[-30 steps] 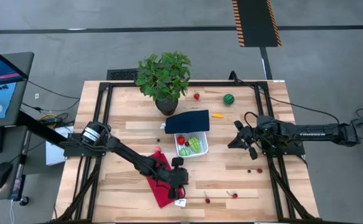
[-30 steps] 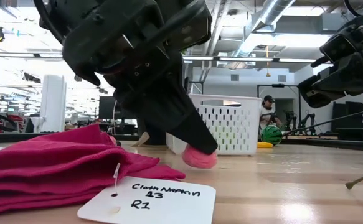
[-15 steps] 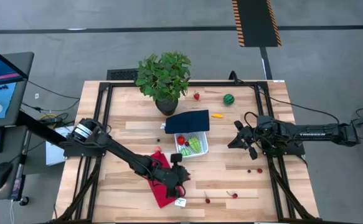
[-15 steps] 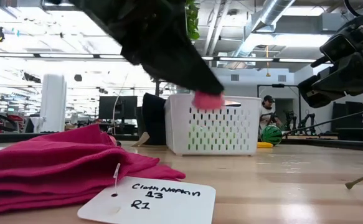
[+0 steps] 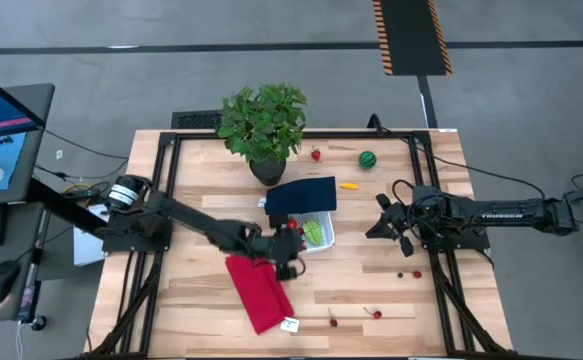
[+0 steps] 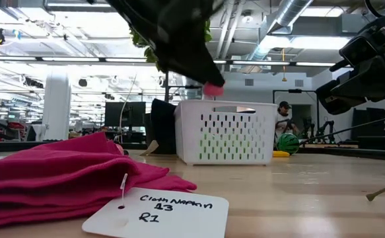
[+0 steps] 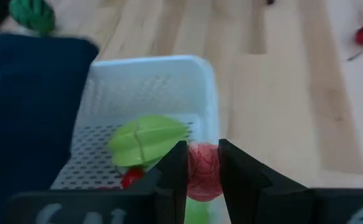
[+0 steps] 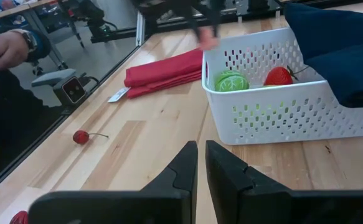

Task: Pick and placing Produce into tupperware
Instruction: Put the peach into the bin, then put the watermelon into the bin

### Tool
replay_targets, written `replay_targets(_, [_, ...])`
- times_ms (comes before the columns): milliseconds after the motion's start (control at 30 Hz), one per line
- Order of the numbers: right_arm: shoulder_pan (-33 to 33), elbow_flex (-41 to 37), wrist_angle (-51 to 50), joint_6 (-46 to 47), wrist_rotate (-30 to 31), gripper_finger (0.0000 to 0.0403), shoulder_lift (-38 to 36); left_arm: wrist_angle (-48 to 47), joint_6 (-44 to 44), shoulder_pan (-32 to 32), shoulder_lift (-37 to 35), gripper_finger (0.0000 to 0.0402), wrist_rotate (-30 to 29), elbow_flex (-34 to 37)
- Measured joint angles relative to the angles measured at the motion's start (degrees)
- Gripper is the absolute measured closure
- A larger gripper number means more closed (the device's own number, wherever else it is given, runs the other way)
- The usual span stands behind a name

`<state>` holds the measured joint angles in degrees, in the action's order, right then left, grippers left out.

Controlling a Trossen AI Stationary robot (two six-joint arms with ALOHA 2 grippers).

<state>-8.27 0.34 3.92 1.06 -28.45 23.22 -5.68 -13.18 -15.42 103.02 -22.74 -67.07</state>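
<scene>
One pink-red berry (image 7: 201, 171) is pinched in the left end effector (image 7: 201, 177), just above the near rim of the white tub (image 7: 209, 99). Placing step; next, judged: clear the rim, then release inside. Right end effector (image 8: 201, 165) waits, fingers nearly together, empty.

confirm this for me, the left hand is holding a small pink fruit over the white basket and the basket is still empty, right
Not quite. The left hand does hold the pink fruit over the white basket, but the basket is not empty: the right wrist view shows a green fruit and a strawberry inside.
</scene>
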Motion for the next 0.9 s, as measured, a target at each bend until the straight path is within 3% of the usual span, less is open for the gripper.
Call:
replay_targets(233, [0.0,0.0,0.0,0.0,0.0,0.0346,0.0,0.2,-1.5,6.2,0.0,0.0323,10.9,0.0])
replay_targets(433, [0.0,0.0,0.0,0.0,0.0,0.0346,0.0,-0.1,-1.0,5.4,-0.7,0.0234,7.2,0.0])
replay_targets(567, [0.0,0.0,0.0,0.0,0.0,0.0346,0.0,-0.3,-0.7,5.5,-1.2,0.0191,8.1,0.0])
replay_targets(733, [0.0,0.0,0.0,0.0,0.0,0.0346,0.0,-2.0,-1.4,7.1,-2.6,0.0178,9.5,0.0])
replay_targets(900, [0.0,0.0,0.0,0.0,0.0,0.0346,0.0,-6.5,-6.9,8.1,-5.1,0.0192,8.8,0.9])
